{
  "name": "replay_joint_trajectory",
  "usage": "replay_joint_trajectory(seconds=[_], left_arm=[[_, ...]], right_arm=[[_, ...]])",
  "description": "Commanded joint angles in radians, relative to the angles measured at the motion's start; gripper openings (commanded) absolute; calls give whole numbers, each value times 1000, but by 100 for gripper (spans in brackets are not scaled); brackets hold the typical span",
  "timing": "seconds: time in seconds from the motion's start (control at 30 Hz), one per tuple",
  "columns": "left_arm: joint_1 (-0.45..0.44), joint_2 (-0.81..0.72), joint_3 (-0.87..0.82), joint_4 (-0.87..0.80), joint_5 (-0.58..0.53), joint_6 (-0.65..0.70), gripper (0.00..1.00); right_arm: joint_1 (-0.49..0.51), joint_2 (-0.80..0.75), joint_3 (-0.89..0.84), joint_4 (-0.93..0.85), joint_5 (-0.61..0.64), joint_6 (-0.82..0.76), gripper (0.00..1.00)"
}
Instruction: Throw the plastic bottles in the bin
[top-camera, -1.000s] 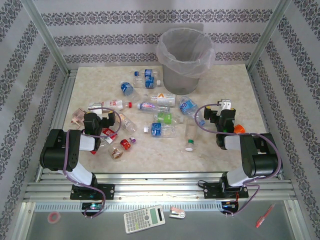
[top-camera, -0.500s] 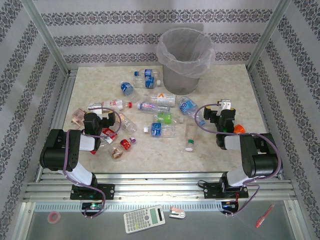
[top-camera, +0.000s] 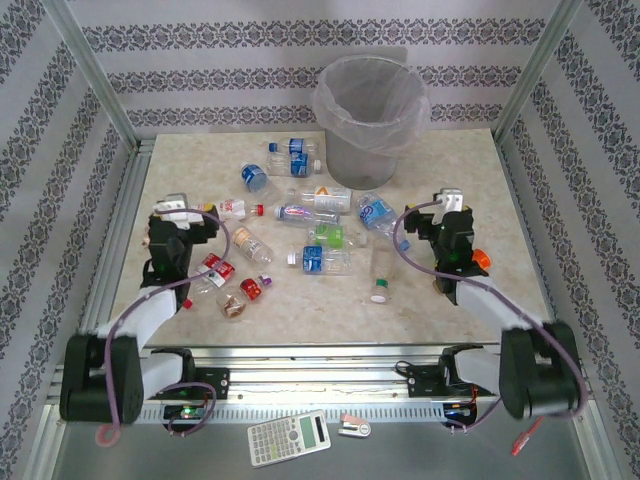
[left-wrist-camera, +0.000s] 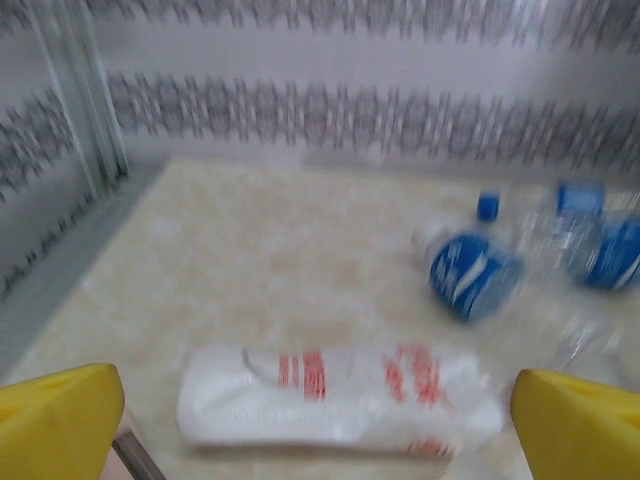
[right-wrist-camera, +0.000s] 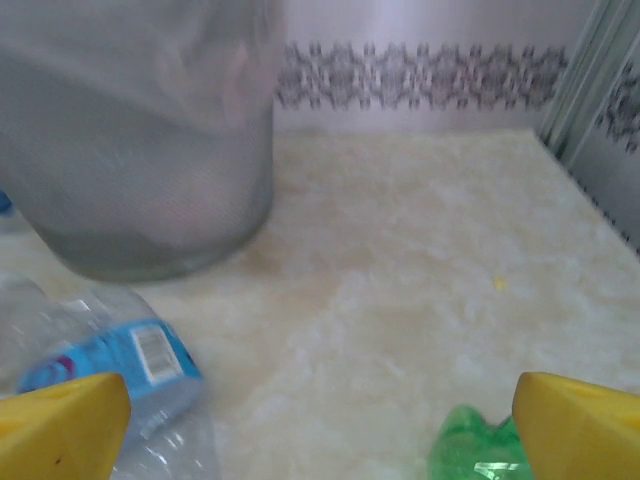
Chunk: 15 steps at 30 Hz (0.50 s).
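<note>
From above, the bin (top-camera: 370, 150) stands at the far edge of the table (top-camera: 480, 160), a little right of the middle. The plastic bottles (top-camera: 315, 215) lie scattered on the middle of the table, between the two arms. The left gripper (top-camera: 185, 215) is near the left edge of the table, just beside the bottles on that side. The right gripper (top-camera: 447, 212) is on the right side. There is bare table between it and the right edge, and there are bottles in front of the bin.

In the left wrist view, the left gripper (left-wrist-camera: 320, 435) is wide open, with one yellow fingertip (left-wrist-camera: 55, 425) in each bottom corner. A white bottle with red print (left-wrist-camera: 340, 395) lies flat between them, a bit ahead. Two blue-label bottles (left-wrist-camera: 475, 275) lie farther off on the right. The floor on the left is bare up to the metal post (left-wrist-camera: 75, 100).

In the right wrist view, the right gripper (right-wrist-camera: 320, 430) is wide open too and holds nothing. The bin (right-wrist-camera: 140, 150) stands ahead on the left. A clear bottle with a blue label (right-wrist-camera: 120, 370) lies close to the left fingertip (right-wrist-camera: 60, 425). A green bottle (right-wrist-camera: 480, 450) is by the right one. The middle and right are bare table up to the wall.
</note>
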Motion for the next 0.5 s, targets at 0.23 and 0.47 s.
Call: replay_joint_trajectory(seconds=[0.23,0.47], left_arm=[[-13,-326,287,-800,124,-280,100],[-29,-222,509,-1059,278,-367,100]], right_arm=[[6,-314,268,-810,-50,287,98],[-40,-229,489,-1249,-85,475,98]])
